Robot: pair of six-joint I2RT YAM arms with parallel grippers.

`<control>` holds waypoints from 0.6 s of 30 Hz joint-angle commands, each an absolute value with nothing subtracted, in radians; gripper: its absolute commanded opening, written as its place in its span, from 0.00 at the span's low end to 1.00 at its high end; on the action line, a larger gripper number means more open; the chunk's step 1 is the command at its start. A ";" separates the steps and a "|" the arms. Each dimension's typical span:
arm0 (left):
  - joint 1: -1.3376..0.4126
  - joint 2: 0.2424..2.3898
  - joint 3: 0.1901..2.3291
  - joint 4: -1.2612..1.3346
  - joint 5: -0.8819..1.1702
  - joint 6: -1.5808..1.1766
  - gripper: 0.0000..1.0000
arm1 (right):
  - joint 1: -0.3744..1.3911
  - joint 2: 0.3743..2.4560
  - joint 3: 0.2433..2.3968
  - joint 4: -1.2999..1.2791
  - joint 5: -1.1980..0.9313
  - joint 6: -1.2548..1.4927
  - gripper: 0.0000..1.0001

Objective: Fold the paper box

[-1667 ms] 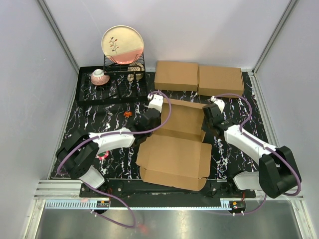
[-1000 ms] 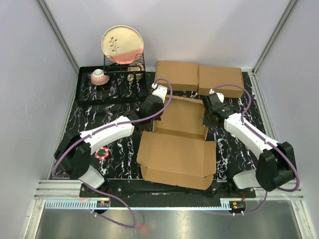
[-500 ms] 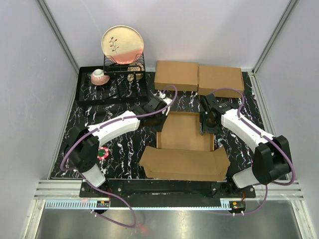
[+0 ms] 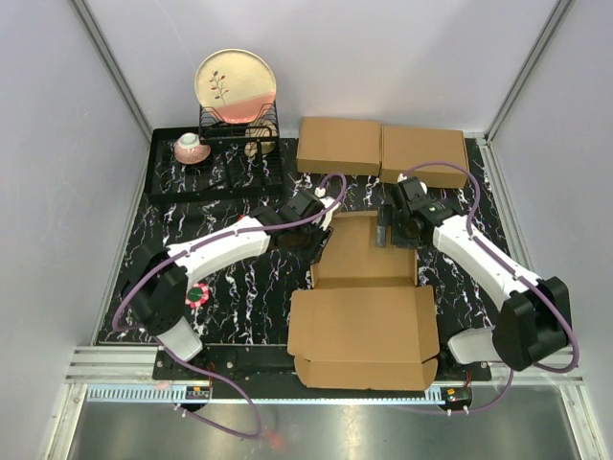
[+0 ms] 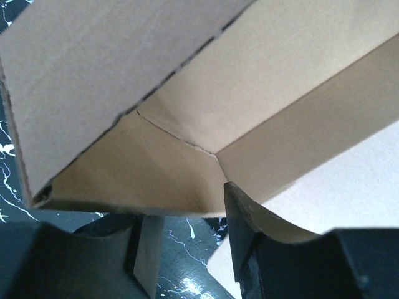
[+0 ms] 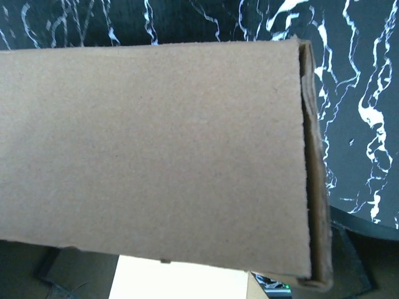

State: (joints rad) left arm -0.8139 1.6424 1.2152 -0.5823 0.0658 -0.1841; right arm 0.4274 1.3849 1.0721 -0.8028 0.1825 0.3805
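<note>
Paper box (image 4: 364, 321) walls now stand up, lid flat again; left end effector (image 4: 321, 230) has spread apart astride a wall, right end effector (image 4: 393, 230) too.

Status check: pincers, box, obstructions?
Left pincer open, far-left corner of plain brown corrugated-cardboard box. Right pincer open, far-right wall. Lid unfolded. Nothing obstructing.

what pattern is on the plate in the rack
The plate is cream with a pink lower band and a dark sprig motif; best in top external view.
</note>
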 commanded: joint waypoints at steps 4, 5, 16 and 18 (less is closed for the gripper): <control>-0.801 1.580 1.250 -0.528 0.071 -0.189 0.45 | 0.443 1.339 1.062 -0.700 0.253 0.403 0.96; -0.792 1.585 1.252 -0.526 0.080 -0.187 0.45 | 0.443 1.348 1.068 -0.699 0.255 0.403 0.96; -0.776 1.526 1.171 -0.431 0.052 -0.221 0.59 | 0.443 1.303 1.057 -0.676 0.344 0.429 1.00; -0.770 1.490 1.167 -0.410 0.034 -0.227 0.61 | 0.443 1.284 1.074 -0.683 0.366 0.428 1.00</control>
State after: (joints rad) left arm -0.7818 1.5929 1.1812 -0.5049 0.0658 -0.2012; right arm 0.4335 1.3624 1.0515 -0.7185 0.2783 0.4099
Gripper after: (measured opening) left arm 0.587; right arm 0.994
